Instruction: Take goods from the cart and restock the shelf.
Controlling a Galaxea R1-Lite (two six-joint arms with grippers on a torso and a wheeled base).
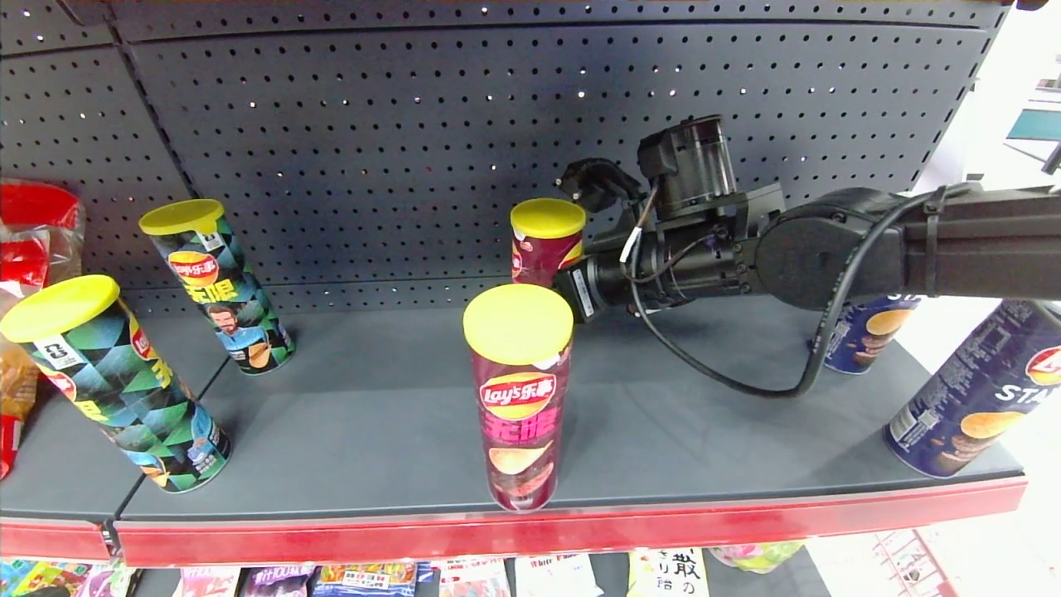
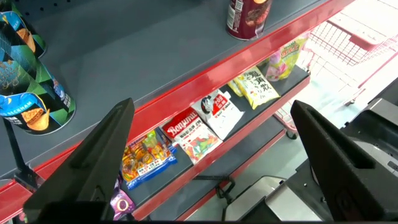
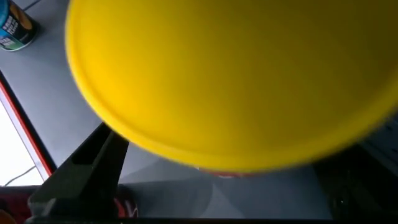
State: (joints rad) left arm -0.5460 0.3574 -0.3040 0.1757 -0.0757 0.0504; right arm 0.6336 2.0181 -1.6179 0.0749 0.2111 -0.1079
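Observation:
On the grey shelf (image 1: 373,414) a purple chip can (image 1: 545,240) with a yellow lid stands at the back near the pegboard. My right gripper (image 1: 574,269) comes in from the right and is open at its side. The right wrist view looks down on the yellow lid (image 3: 236,74), with the right gripper's dark fingers open around the can. A second purple can (image 1: 520,398) stands upright at the shelf's front edge. My left gripper (image 2: 211,162) hangs open and empty in front of the lower shelf.
Two green cans (image 1: 217,286) (image 1: 116,381) stand on the left and two blue cans (image 1: 970,398) (image 1: 866,332) on the right. Red bags (image 1: 25,240) sit at the far left. Snack packets (image 2: 199,130) line the lower shelf. A red wire cart (image 2: 348,37) stands beside the shelf.

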